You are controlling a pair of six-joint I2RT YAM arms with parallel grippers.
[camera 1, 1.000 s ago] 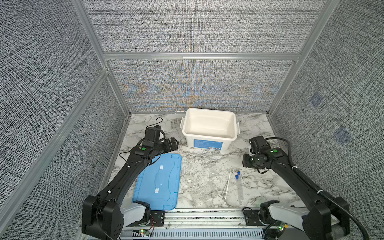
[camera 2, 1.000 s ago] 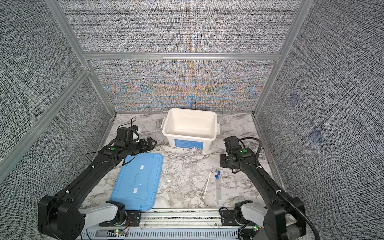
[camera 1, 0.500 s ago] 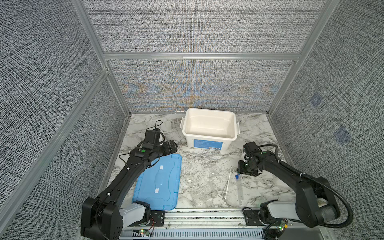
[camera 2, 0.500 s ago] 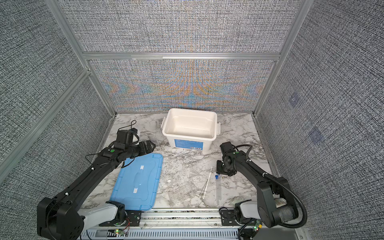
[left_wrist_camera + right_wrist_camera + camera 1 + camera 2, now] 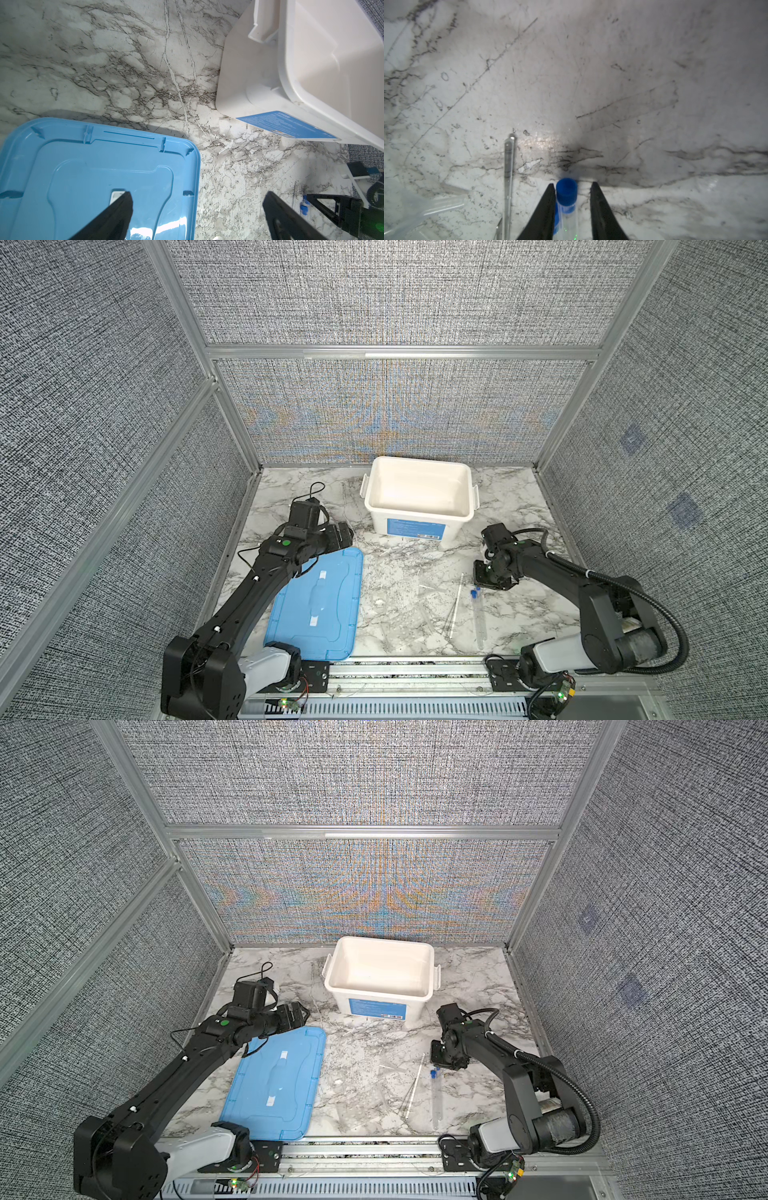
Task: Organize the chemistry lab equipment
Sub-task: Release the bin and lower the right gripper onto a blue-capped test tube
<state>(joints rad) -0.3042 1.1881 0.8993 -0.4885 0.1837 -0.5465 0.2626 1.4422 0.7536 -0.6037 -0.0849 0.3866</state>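
Two long clear tubes with blue caps (image 5: 474, 593) (image 5: 433, 1074) lie side by side on the marble near the front right. My right gripper (image 5: 483, 581) (image 5: 436, 1063) (image 5: 572, 184) is down at their capped ends. Its jaws straddle one tube's blue cap (image 5: 566, 191): one finger touches it, the other stands a small gap away. A sliver of blue from the second tube (image 5: 555, 218) shows behind that touching finger. A thin clear rod (image 5: 508, 166) (image 5: 456, 605) lies alongside. My left gripper (image 5: 347, 533) (image 5: 197, 194) hangs wide open over the lid's far corner, holding nothing.
The white tub (image 5: 419, 512) (image 5: 249, 83) with a blue label stands open at the back centre. A flat blue lid (image 5: 316, 605) (image 5: 104, 176) lies at the front left. Small clear pieces (image 5: 428, 589) (image 5: 446, 205) are scattered between lid and tubes. Grey walls enclose three sides.
My right gripper has come forward and down from beside the tub to the tubes' capped ends, and its jaws have narrowed around one cap. The left arm has hardly shifted.
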